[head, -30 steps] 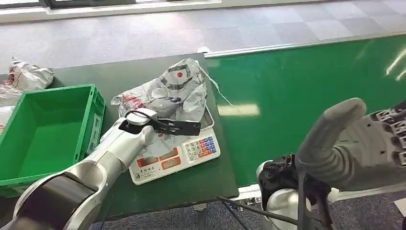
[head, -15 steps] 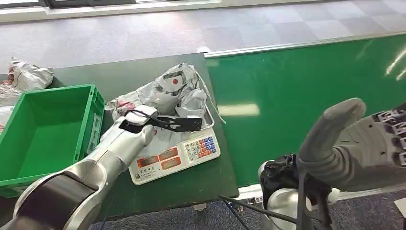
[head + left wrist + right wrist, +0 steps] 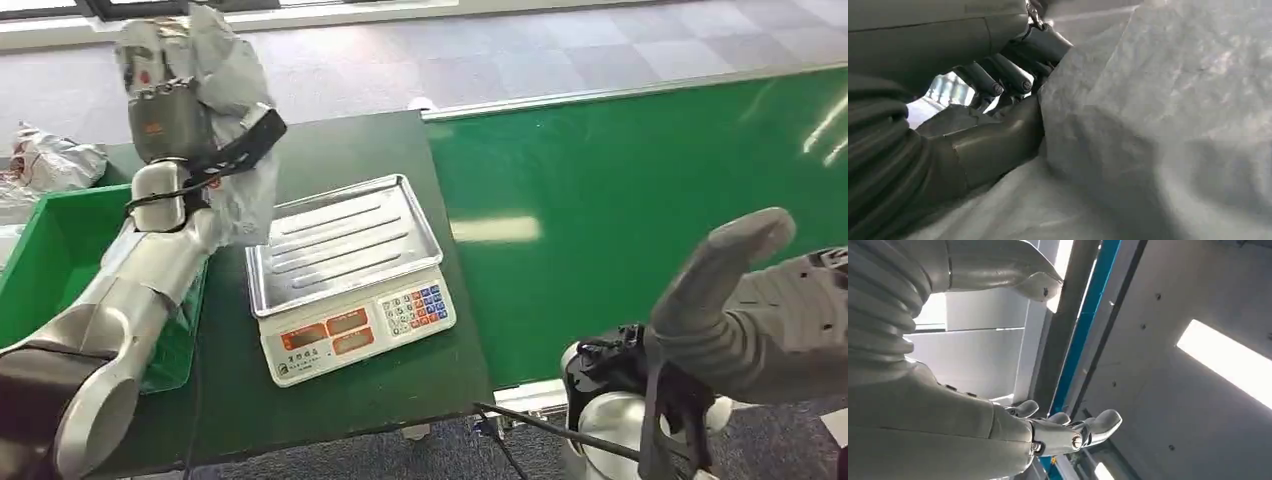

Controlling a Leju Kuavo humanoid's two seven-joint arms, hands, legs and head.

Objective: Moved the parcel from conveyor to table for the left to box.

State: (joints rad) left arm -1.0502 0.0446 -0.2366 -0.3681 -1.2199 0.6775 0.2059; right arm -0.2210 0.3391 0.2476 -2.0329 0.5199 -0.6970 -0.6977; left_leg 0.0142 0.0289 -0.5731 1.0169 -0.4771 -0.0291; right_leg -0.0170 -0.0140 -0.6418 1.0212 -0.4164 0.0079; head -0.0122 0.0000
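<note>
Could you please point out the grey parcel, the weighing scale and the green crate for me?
grey parcel (image 3: 232, 75), head view: on the crumpled bag above the left hand (image 3: 168, 122).
weighing scale (image 3: 340, 245), head view: on its bare steel pan.
green crate (image 3: 50, 262), head view: on its inner wall.

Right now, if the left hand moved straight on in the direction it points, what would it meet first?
The left hand points up and away, holding the grey parcel above the green crate. Apart from the parcel it carries, the way looks free; only carpet floor shows beyond, though depth is unclear.
</note>
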